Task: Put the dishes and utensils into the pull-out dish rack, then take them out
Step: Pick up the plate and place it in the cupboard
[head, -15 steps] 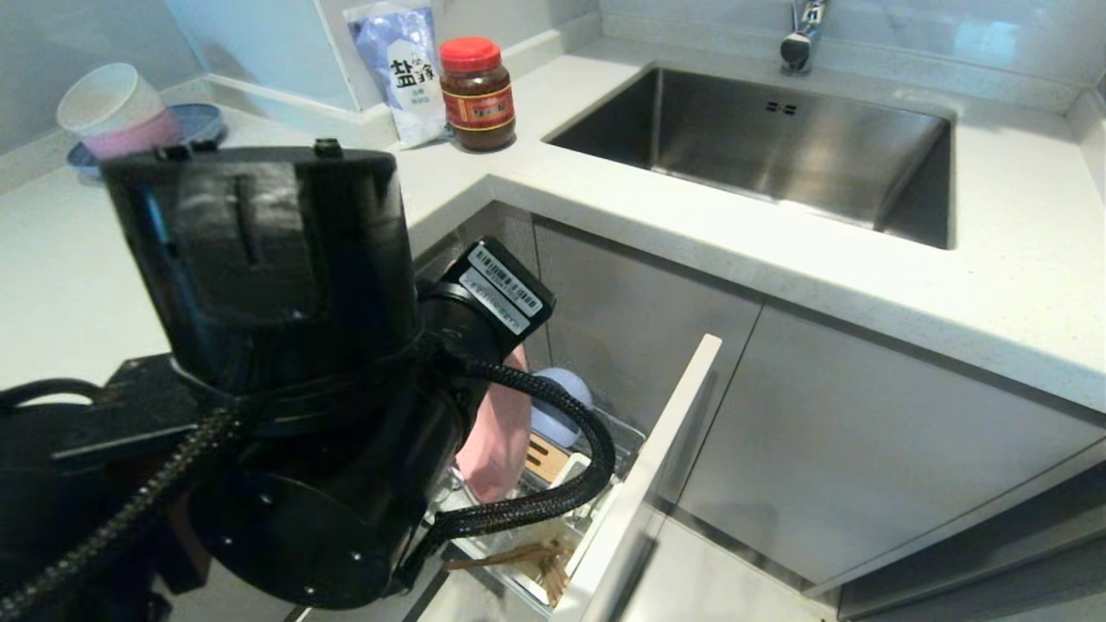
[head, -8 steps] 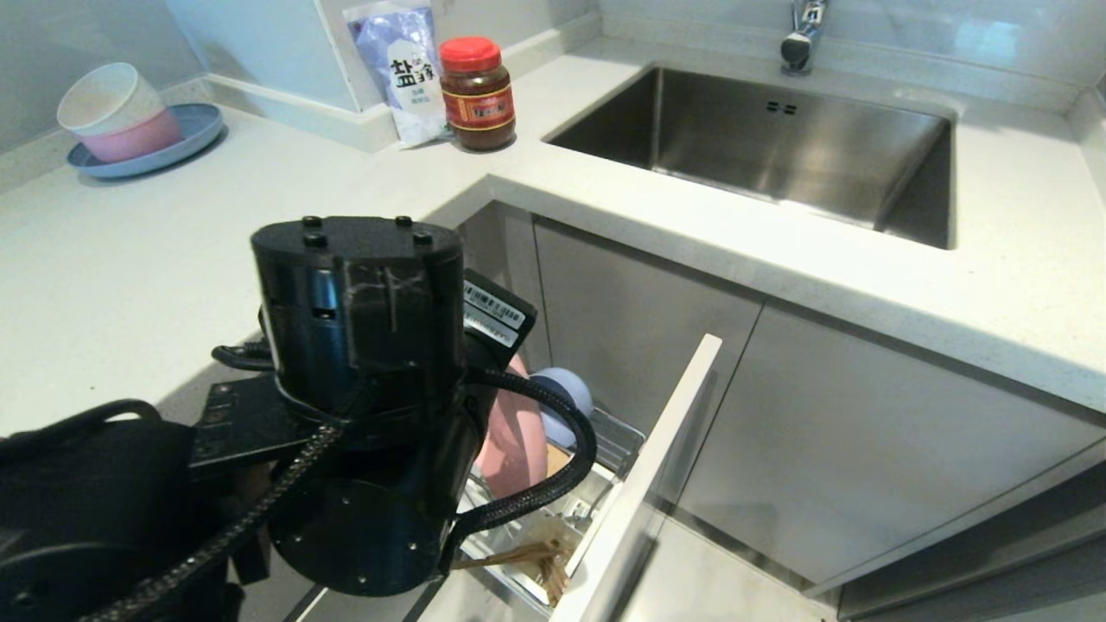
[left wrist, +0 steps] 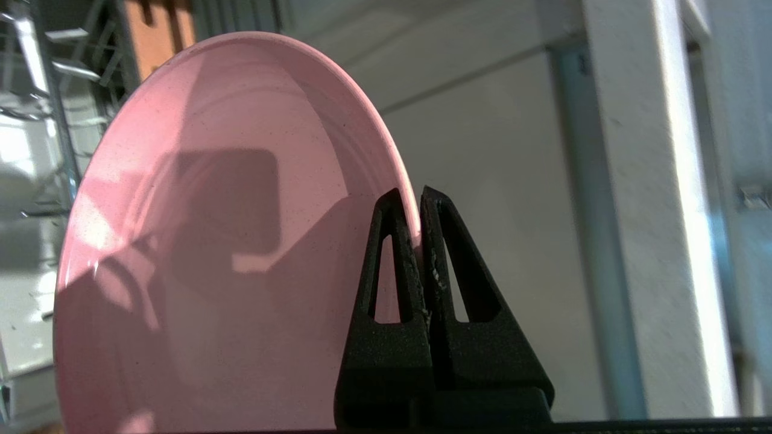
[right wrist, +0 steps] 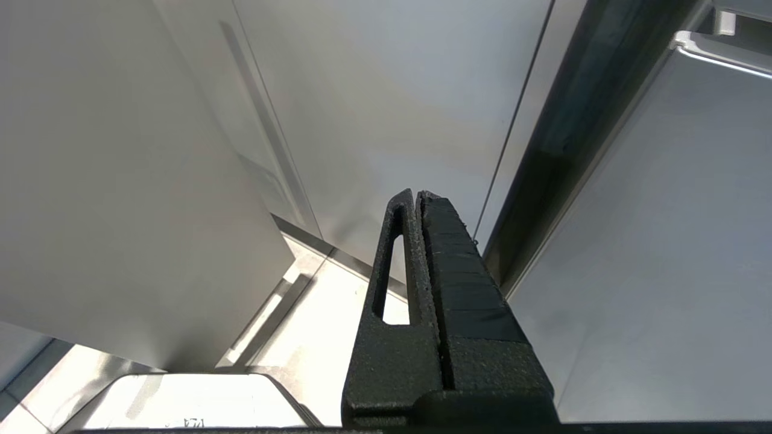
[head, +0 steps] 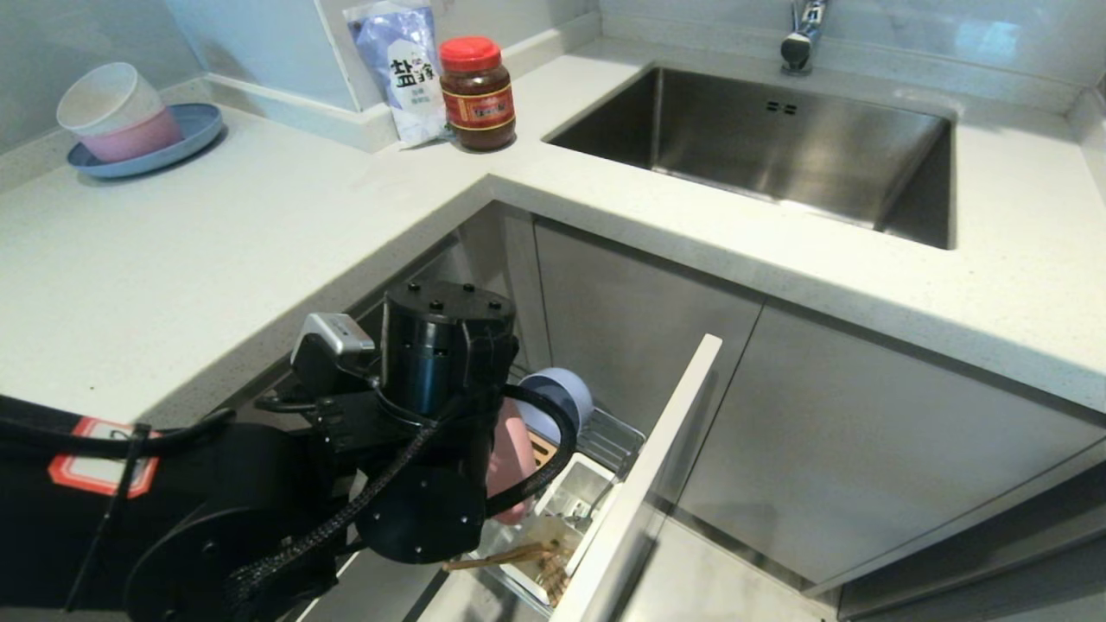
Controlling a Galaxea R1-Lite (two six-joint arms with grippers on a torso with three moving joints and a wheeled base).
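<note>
**Left gripper pinches the pink plate's rim inside the pulled-out rack**

A pale speckled stone countertop (head: 259, 233) bends round a corner, with a stainless steel sink (head: 778, 147) sunk into its far run and a chrome tap (head: 802, 34) behind it. On the counter stand a red-lidded glass jar of dark sauce (head: 476, 93) and, just beside it, a blue-and-white salt bag (head: 399, 69) leaning on the wall. Farther left, a cream bowl nested in a pink bowl (head: 121, 112) sits on a blue plate (head: 194, 130). Grey cabinet fronts (head: 864, 466) run below the counter.

Under the corner, the chrome wire pull-out dish rack (head: 609, 441) is drawn out, its narrow pale front panel (head: 657, 466) slanting toward the camera. The round blue-grey bowl (head: 562, 399) stands on edge toward the rack's back. A white plastic cutlery cup (head: 577, 494) sits nearer the front, and the thin light-brown wooden chopsticks (head: 518, 557) lie at the near end.

The black left arm (head: 259, 510) reaches down from the lower left into the rack, its wrist bent over the dishes. The left gripper (left wrist: 419, 208) is clamped on the rim of the large flat matte pink plate (left wrist: 211, 253), which stands on edge just in front of the bowl. The right gripper (right wrist: 416, 202) hangs by the cabinet fronts, fingers pressed together on nothing.
</note>
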